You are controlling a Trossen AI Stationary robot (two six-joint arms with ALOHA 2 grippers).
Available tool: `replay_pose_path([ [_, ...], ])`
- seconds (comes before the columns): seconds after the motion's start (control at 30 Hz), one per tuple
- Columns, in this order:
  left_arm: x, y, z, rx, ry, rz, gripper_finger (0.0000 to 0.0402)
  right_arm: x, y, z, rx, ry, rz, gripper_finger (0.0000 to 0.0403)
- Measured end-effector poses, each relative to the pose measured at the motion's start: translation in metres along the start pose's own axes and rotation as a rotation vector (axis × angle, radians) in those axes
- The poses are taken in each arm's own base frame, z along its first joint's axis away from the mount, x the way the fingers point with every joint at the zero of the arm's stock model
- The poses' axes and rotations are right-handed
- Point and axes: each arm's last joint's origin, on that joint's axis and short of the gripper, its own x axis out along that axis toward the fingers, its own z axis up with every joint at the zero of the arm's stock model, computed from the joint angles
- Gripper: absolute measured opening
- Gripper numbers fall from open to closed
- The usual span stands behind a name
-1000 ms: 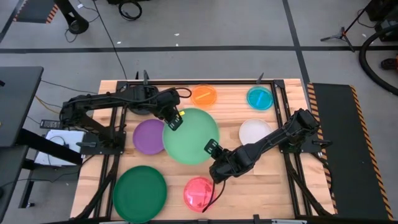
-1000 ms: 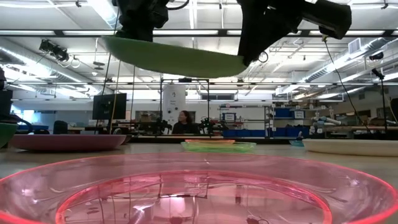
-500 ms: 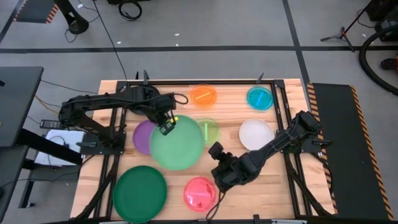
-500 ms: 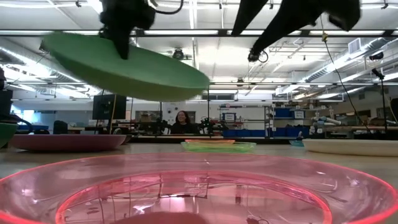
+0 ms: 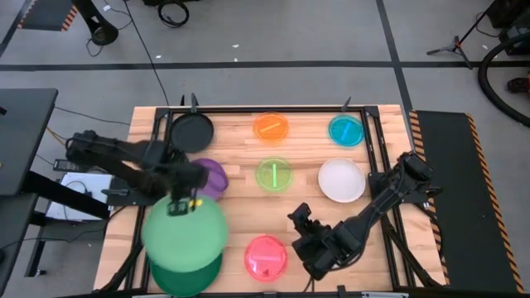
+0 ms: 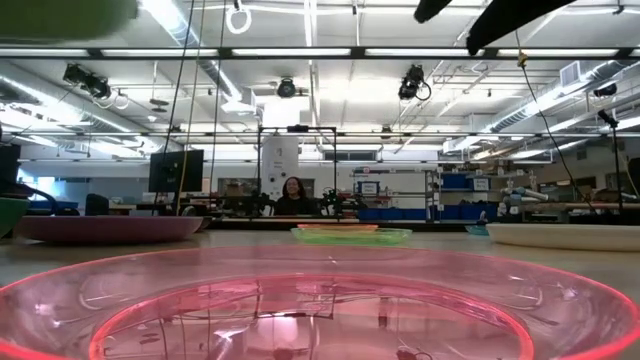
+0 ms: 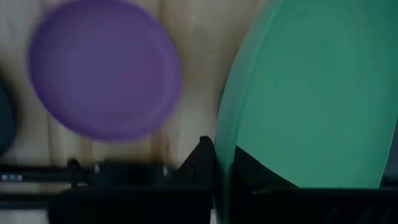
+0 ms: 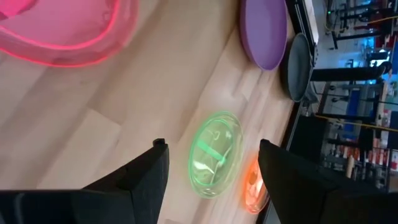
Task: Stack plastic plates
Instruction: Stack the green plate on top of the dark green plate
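Observation:
A large light green plate [image 5: 184,234] hangs over the dark green plate [image 5: 189,273] at the table's near left, with my left gripper [image 5: 177,205] shut on its far rim. My right gripper [image 5: 300,217] stands open and empty above the table, right of the pink plate [image 5: 267,257]. Flat on the wood lie the purple [image 5: 212,175], black [image 5: 191,131], orange [image 5: 271,127], cyan [image 5: 345,130], lime [image 5: 273,175] and white [image 5: 341,179] plates. My left gripper pinches the light green plate's rim [image 7: 225,155] at its far edge between the two fingers. The fingers come from above, pointing down. The plate is lifted clear and hangs above the dark green plate.
A dark metal frame [image 5: 265,108] runs round the wooden top. Bare wood lies between the pink plate and the lime plate. In the low view, a person [image 6: 296,196] sits in the room far behind the table.
My right gripper has opened, let go of the light green plate's near rim and drawn back toward the near edge. My left gripper has swung the plate from the table's middle toward the near left, over the dark green plate, and the lime plate now shows.

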Motion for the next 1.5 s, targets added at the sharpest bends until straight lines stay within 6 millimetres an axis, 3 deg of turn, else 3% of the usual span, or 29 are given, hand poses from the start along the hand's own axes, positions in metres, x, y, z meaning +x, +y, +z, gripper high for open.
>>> replay_pose_path([
  [0.23,0.007,-0.035,-0.013,0.167,0.007,0.049,0.0018,-0.004,0.004,0.001,-0.007,-0.012,0.004,0.0253],
  [0.4,0.014,-0.048,-0.014,0.218,0.002,0.126,0.0018,0.005,-0.004,0.000,0.006,0.004,0.026,0.0251],
  [0.7,0.034,-0.059,0.000,0.260,0.068,0.143,0.0018,0.016,-0.014,0.000,0.007,0.009,0.085,0.0251],
  [1.17,0.067,-0.079,0.026,0.396,0.087,0.140,0.0020,0.008,-0.005,0.003,0.007,-0.028,0.095,0.0250],
  [1.5,0.074,-0.082,0.030,0.398,0.090,0.142,0.0021,0.007,-0.004,0.003,0.006,-0.035,0.139,0.0250],
])
